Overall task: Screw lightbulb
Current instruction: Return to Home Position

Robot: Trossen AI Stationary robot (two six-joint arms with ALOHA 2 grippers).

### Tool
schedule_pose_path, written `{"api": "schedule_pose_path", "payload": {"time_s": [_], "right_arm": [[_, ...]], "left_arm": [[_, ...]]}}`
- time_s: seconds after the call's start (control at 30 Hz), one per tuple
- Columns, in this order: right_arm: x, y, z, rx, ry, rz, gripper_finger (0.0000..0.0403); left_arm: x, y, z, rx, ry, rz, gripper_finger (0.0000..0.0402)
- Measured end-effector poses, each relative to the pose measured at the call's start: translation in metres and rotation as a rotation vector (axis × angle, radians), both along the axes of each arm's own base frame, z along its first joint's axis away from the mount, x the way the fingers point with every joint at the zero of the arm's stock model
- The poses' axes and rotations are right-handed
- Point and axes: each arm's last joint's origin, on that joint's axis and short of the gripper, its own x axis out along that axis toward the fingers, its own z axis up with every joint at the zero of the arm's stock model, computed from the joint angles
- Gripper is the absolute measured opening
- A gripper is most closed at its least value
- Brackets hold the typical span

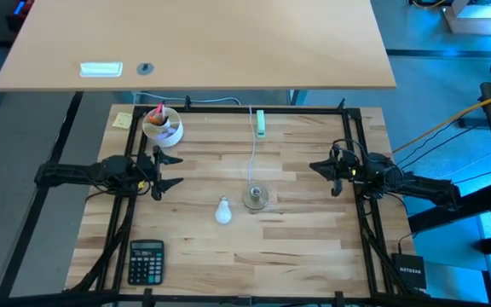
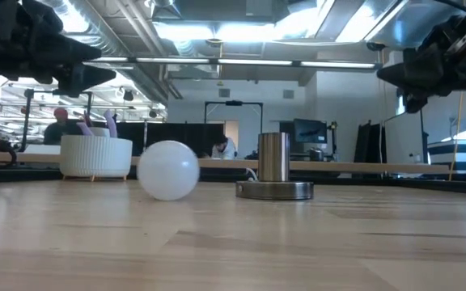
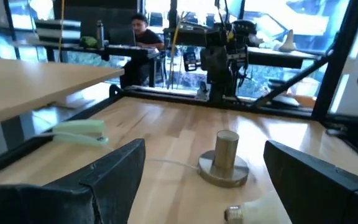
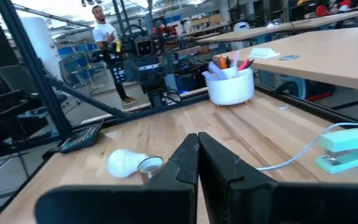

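The white lightbulb (image 1: 222, 211) lies on its side on the wooden table, left of the round grey socket disc (image 1: 257, 198) with its upright metal post and thin white cord. The bulb also shows in the low view (image 2: 168, 170) and the right wrist view (image 4: 128, 163). My left gripper (image 1: 165, 169) hovers open at the table's left, above the wood, apart from the bulb. My right gripper (image 1: 322, 172) hovers shut at the table's right, pointing toward the socket; its fingers meet in the right wrist view (image 4: 197, 165).
A white cup of pens (image 1: 162, 126) stands at the far left. A mint green stapler-like object (image 1: 261, 123) lies at the far middle by the cord. A black calculator (image 1: 146, 261) lies at the near left. A black frame (image 1: 228, 109) edges the table.
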Motion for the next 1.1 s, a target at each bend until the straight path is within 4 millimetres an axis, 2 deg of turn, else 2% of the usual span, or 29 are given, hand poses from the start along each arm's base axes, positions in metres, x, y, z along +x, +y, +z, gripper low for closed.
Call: {"api": "schedule_pose_path", "payload": {"time_s": [0.2, 1.1], "right_arm": [[0.0001, 0.0013, 0.0004, -0.015, -0.005, 0.043, 0.001], [0.0002, 0.0002, -0.0009, 0.002, 0.003, 0.009, 0.001]], "left_arm": [[0.0014, 0.0026, -0.0025, -0.001, -0.031, 0.013, 0.0318], [0.0017, 0.0034, -0.0031, 0.024, -0.02, 0.022, 0.0318]]}}
